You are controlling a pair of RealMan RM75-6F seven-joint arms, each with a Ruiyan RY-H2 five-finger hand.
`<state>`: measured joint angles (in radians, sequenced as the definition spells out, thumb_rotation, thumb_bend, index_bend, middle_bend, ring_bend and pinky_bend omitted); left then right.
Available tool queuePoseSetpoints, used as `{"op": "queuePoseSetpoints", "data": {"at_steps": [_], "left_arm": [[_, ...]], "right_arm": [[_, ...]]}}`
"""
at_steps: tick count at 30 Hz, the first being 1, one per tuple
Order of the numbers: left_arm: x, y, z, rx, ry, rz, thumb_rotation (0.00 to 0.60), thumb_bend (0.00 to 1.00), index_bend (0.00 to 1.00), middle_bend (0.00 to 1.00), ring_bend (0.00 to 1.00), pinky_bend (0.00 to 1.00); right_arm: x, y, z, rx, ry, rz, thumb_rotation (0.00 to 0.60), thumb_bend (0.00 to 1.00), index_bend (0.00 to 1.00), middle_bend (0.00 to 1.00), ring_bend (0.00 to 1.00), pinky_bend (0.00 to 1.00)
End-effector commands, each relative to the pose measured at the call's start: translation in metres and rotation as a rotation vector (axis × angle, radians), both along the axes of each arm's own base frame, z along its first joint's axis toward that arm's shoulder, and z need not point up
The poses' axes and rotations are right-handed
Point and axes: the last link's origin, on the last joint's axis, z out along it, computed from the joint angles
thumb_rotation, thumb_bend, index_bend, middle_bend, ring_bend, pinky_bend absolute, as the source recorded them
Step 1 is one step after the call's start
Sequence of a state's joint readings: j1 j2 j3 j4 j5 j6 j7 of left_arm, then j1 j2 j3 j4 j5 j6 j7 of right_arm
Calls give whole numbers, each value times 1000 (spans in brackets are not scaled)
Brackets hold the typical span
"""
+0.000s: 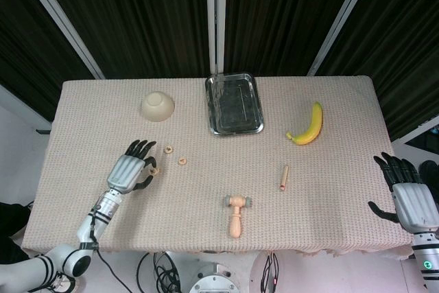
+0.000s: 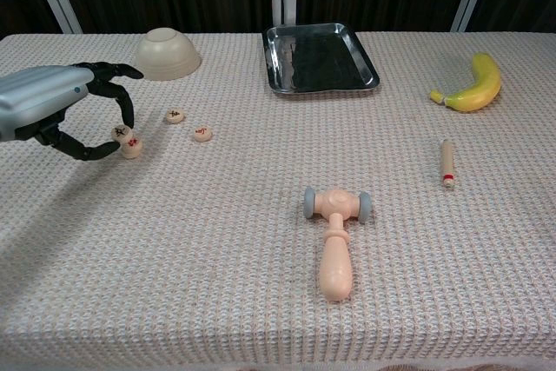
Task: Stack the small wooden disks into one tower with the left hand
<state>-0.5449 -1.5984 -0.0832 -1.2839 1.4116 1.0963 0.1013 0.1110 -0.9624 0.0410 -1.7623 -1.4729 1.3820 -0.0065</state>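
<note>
Several small wooden disks lie at the table's left. Two sit loose: one disk (image 1: 168,148) (image 2: 175,115) and a second disk (image 1: 182,160) (image 2: 202,134) to its right. My left hand (image 1: 130,169) (image 2: 52,106) hovers left of them, pinching a tilted disk (image 2: 120,132) between thumb and a finger. That disk leans against another disk (image 2: 132,147) lying flat on the cloth; in the head view the pair reads as one spot (image 1: 153,168). My right hand (image 1: 410,195) hangs off the table's right edge, fingers apart and holding nothing.
A beige bowl (image 1: 158,106) (image 2: 168,53) sits upside down behind the disks. A metal tray (image 1: 234,104) (image 2: 320,58) is at back centre, a banana (image 1: 310,126) (image 2: 473,84) back right. A toy hammer (image 1: 236,212) (image 2: 337,232) and a wooden stick (image 1: 284,177) (image 2: 446,162) lie nearer the front.
</note>
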Motion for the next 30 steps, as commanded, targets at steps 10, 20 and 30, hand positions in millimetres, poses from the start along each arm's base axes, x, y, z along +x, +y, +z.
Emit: {"op": "queuePoseSetpoints", "data": {"at_steps": [10, 20, 30], "left_arm": [[-1, 7, -9, -6, -5, 5, 600, 349, 458, 60, 0, 0], [1, 11, -12, -11, 4, 3, 600, 349, 457, 66, 0, 0], [-2, 11, -11, -5, 9, 15, 600, 349, 449, 66, 0, 0]], "right_arm": [[-2, -2, 1, 1, 0, -7, 600, 138, 0, 0, 0, 0], [-2, -2, 0, 1, 1, -7, 600, 138, 0, 0, 0, 0], [-3, -2, 0, 17, 9, -24, 600, 138, 0, 0, 0, 0]]}}
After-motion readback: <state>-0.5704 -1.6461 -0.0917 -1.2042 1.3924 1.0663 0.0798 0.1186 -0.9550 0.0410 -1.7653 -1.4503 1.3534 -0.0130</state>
